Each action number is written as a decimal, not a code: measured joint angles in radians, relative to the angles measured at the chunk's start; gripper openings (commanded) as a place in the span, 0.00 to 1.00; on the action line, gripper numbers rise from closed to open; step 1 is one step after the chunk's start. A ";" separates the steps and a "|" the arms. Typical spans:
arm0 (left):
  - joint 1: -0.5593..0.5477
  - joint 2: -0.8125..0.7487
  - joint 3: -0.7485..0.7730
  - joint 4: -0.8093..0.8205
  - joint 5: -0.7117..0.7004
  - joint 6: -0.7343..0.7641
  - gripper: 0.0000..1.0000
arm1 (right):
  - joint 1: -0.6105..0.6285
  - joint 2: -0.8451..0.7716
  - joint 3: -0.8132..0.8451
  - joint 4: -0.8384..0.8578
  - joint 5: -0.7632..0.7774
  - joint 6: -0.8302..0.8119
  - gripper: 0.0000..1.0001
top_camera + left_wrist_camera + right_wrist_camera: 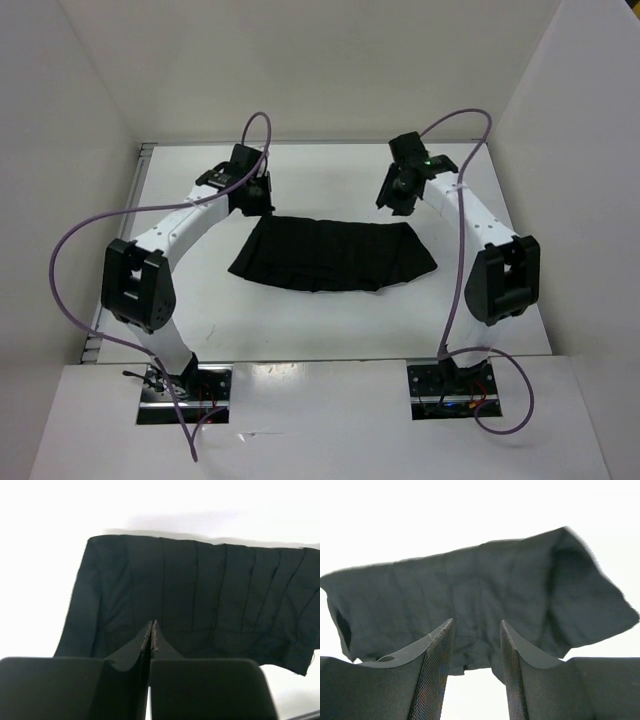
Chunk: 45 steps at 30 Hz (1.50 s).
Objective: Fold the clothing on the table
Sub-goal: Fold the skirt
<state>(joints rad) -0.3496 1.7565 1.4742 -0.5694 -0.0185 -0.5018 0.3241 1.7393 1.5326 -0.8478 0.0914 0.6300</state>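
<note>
The clothing [330, 255] is a black creased garment lying flat across the middle of the white table [330, 325]. My left gripper [256, 196] hangs over the garment's far left corner. In the left wrist view its fingers [151, 626] are pressed together over the clothing [200, 595], with no fabric bunched between them. My right gripper [398, 196] is above the far right corner. In the right wrist view it [476, 625] stands open with nothing between the fingers, and the clothing [480, 595] lies beneath and beyond them.
White walls [70, 150] close in the table on the left, back and right. Purple cables [85, 225] loop off both arms. The arm bases [185, 390] sit at the near edge.
</note>
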 measured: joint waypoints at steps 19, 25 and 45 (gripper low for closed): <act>-0.008 -0.023 -0.277 -0.032 -0.132 -0.106 0.00 | -0.120 0.069 -0.152 0.052 0.028 -0.003 0.45; -0.025 0.018 -0.297 -0.014 -0.128 -0.109 0.00 | -0.130 0.131 -0.176 0.101 0.014 0.000 0.41; -0.029 0.037 -0.343 0.024 -0.089 -0.131 0.00 | -0.193 0.140 -0.139 0.130 -0.047 -0.003 0.00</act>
<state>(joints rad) -0.3782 1.7939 1.1313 -0.5449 -0.1074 -0.6331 0.1310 1.8797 1.3937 -0.7181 0.0441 0.6273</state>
